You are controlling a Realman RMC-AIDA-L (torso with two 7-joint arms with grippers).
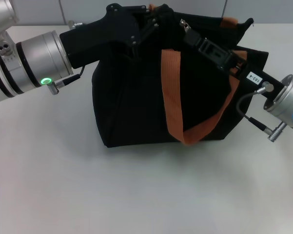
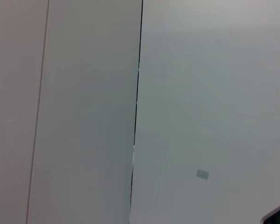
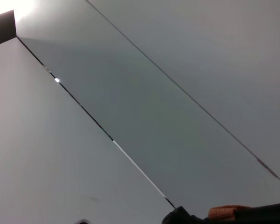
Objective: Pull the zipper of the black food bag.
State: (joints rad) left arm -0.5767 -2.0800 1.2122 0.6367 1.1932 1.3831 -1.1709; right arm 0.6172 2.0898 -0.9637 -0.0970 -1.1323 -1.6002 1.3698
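The black food bag stands on the white table, with one orange-brown strap hanging down its front. A second strap shows at its top right. My left gripper reaches in from the left and rests on the bag's top edge. My right gripper reaches in from the right along the top. Its fingers are closed on the small silver-grey zipper pull. The right wrist view shows only a bit of the strap and the bag. The left wrist view shows no bag.
The white table spreads in front of the bag and to both sides. A grey panelled wall stands behind it, and it fills both wrist views. Cables hang from both wrists beside the bag.
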